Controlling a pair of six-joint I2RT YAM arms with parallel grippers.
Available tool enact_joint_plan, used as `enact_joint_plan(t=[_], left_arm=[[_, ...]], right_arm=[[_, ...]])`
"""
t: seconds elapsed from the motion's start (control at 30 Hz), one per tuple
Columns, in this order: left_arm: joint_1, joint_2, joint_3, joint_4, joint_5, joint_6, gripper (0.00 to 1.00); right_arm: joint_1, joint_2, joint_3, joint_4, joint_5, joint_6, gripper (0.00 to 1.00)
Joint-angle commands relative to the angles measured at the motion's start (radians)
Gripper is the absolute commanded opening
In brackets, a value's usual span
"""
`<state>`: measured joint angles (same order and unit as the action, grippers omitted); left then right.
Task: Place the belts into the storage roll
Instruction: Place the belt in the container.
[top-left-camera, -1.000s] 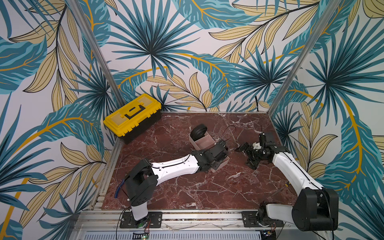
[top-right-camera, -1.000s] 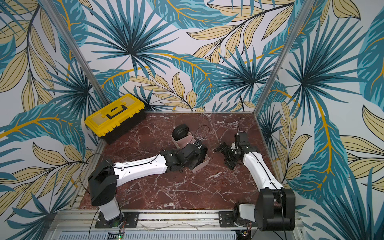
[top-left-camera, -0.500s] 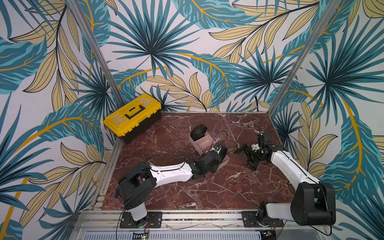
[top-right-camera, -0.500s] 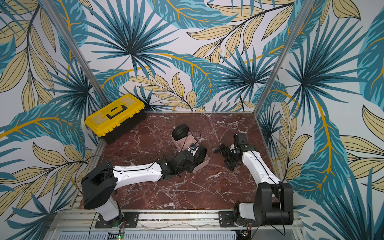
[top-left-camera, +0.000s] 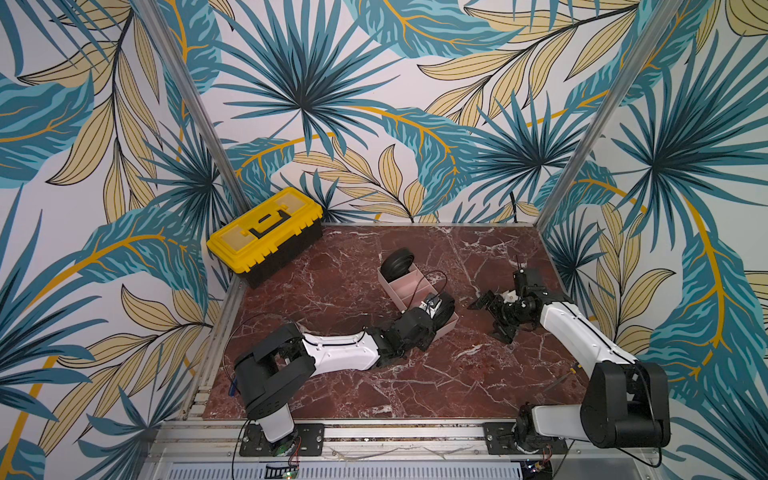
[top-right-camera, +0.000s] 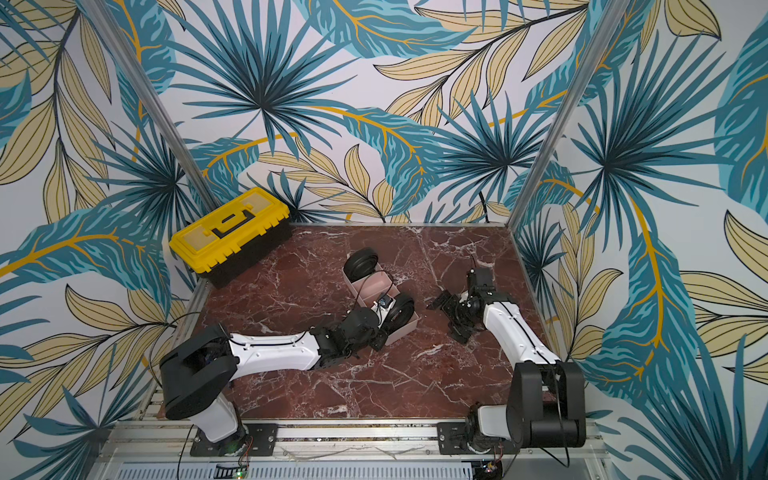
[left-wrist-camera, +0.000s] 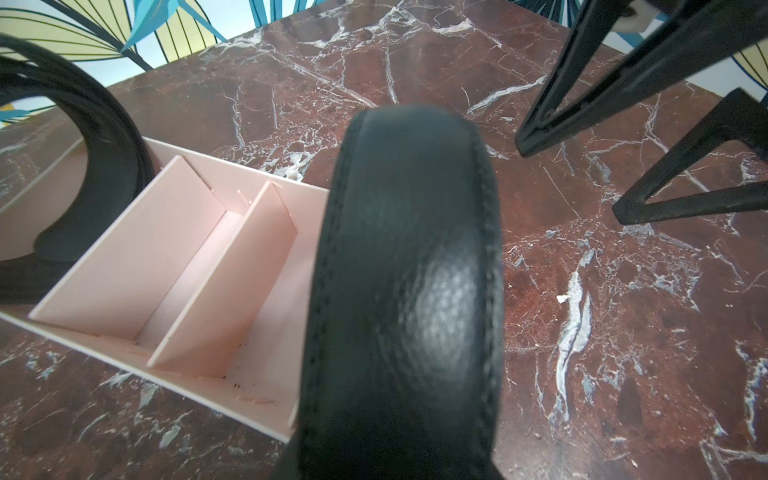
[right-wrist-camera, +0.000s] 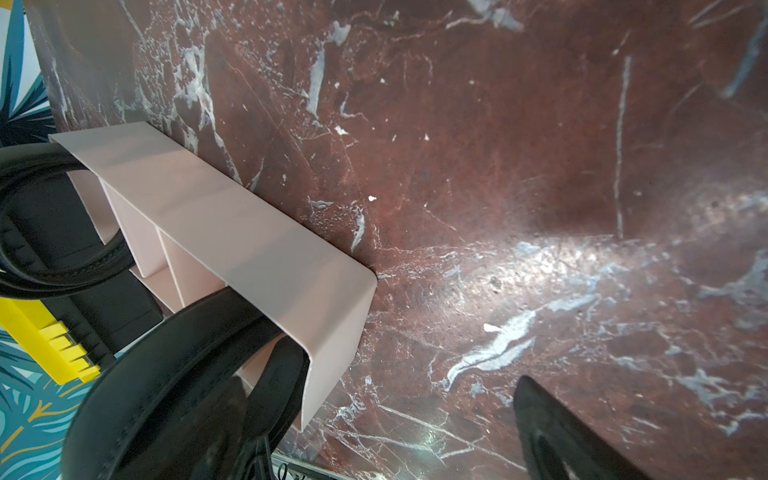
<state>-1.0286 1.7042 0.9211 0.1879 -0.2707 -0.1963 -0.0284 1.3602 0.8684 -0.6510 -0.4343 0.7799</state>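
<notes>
Storage roll (top-left-camera: 409, 286) holds far belt (top-left-camera: 397, 264) and near belt (top-left-camera: 444, 308), the latter in left jaws; right jaws gape.

I log the belt (left-wrist-camera: 407, 270) as black grained leather, stitched along both edges, with a dull sheen. Tray (left-wrist-camera: 137, 249): pale pink plastic, smooth, matt. Table (right-wrist-camera: 540, 257): red-brown marble pattern with white veins, polished, throwing glare. Toolbox (top-left-camera: 245, 243): yellow plastic lid, smooth, over a matt black base.
</notes>
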Motion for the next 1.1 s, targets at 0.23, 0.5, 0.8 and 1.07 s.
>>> enact_joint_plan(t=[0.23, 0.5, 0.8, 1.07], left_arm=[[-0.001, 0.096, -0.024, -0.024, 0.004, 0.110, 0.00], [0.001, 0.072, -0.030, -0.026, -0.043, 0.122, 0.00], [0.001, -0.019, -0.044, -0.028, -0.053, 0.115, 0.45], [0.005, -0.050, -0.042, -0.028, -0.017, 0.093, 0.83]], right_arm=[[-0.007, -0.041, -0.072, 0.017, 0.015, 0.029, 0.99], [-0.008, -0.059, -0.082, 0.006, 0.020, 0.024, 1.00], [-0.008, -0.058, -0.082, 0.004, 0.023, 0.026, 0.99], [-0.010, -0.041, -0.076, 0.005, 0.019, 0.014, 0.99]])
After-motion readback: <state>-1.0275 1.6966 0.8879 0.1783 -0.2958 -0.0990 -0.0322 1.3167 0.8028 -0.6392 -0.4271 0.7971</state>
